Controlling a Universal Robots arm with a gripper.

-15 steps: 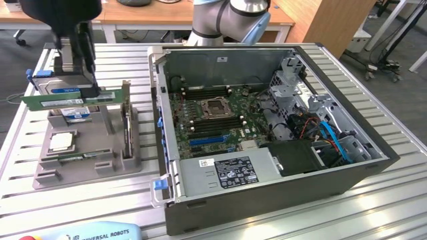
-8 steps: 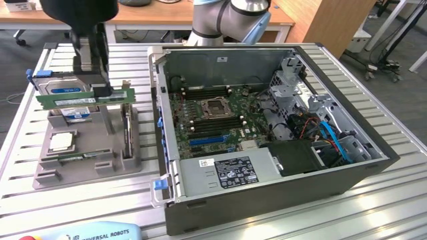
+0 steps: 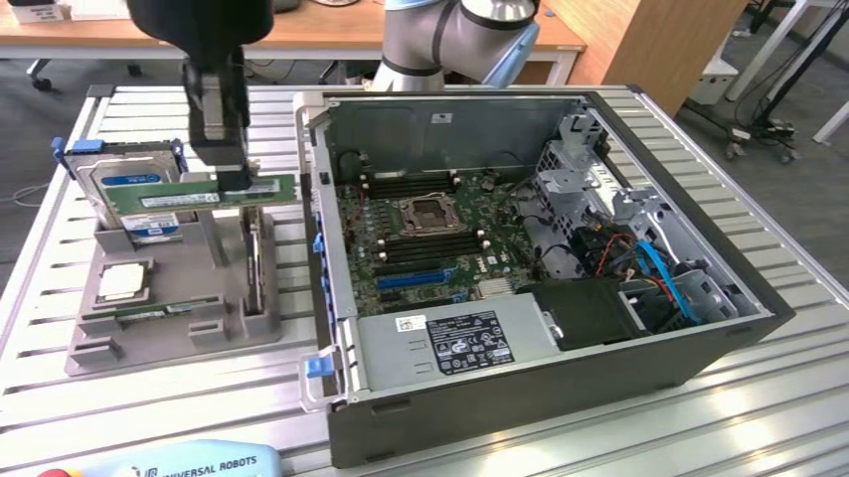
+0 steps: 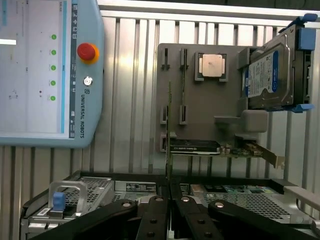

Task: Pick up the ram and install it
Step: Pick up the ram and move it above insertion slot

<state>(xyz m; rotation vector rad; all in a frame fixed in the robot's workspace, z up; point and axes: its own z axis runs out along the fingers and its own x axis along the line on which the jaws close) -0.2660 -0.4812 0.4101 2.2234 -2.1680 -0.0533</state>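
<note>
I see a slatted metal surface (image 3: 743, 417) carrying three things. A grey parts fixture (image 3: 186, 298) sits flat toward the exterior view's left. An open computer case (image 3: 531, 407) lies just beside it, toward the right, its open side up. A pale blue teach pendant (image 3: 186, 462) rests at the near edge, in front of the fixture.

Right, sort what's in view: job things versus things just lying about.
Job: ram, clamped in the gripper; open computer case.
Lying about: hard drive; processor chip; teach pendant; grey holder stand.
</note>
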